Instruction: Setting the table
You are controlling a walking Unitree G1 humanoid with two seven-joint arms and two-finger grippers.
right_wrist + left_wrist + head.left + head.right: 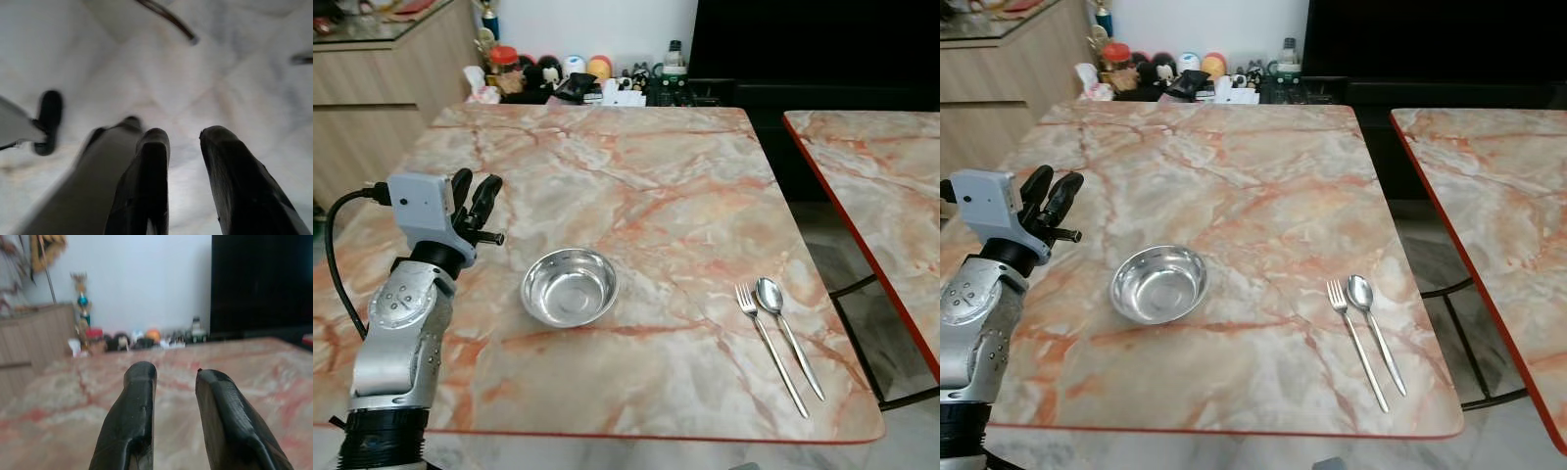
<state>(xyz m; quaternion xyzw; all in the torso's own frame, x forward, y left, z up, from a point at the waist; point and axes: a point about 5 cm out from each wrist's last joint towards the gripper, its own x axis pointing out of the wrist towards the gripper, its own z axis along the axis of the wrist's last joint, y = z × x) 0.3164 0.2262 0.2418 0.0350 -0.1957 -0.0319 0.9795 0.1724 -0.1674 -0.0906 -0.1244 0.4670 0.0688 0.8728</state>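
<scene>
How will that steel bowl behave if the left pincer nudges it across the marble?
The bowl looks thin, polished metal, so probably light and stiff. On the glossy marble table it would likely slide easily rather than tip, given its low, wide shape. Its smooth rim may slip between the left pincer fingers.

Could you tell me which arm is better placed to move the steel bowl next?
Left, probably. The left pincer is raised over the table, open and empty, close beside the bowl. The right pincer points at the floor.
</scene>
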